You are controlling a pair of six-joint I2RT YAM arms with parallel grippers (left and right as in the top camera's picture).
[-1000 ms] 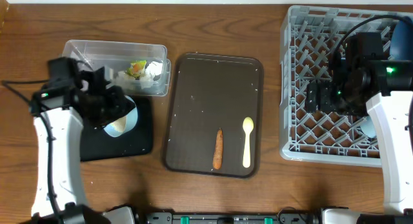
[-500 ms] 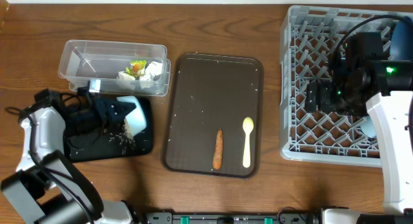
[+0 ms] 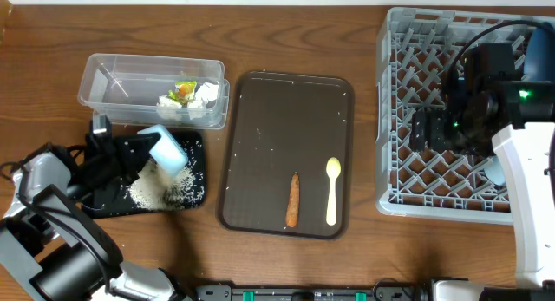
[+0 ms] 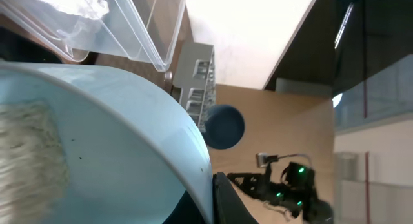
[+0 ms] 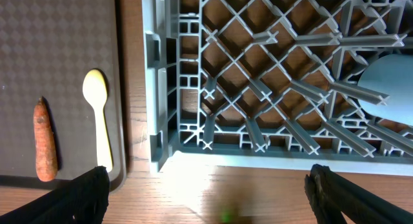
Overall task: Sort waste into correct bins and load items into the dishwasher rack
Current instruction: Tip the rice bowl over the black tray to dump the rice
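While the left hand (image 3: 139, 151) grips its rim, the bowl (image 3: 166, 149) tilts over the black tray (image 3: 194, 147).

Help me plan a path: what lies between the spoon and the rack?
Only the brown tray's rim and bare table, shown overhead and by the right wrist.

A second ago my left gripper (image 3: 128, 153) held the bowl (image 3: 165, 150) nearly level above the black tray (image 3: 104, 204), with my arm lying across the corner of the clear tub (image 3: 113, 82). Since then I have swung that arm down and out to the left, so the tub is uncovered. I have also tipped the bowl onto its side. Half a second ago only a few grains lay scattered on the tray. Now the rice (image 3: 149, 190) forms a pale heap beneath the bowl, with stray grains around it.
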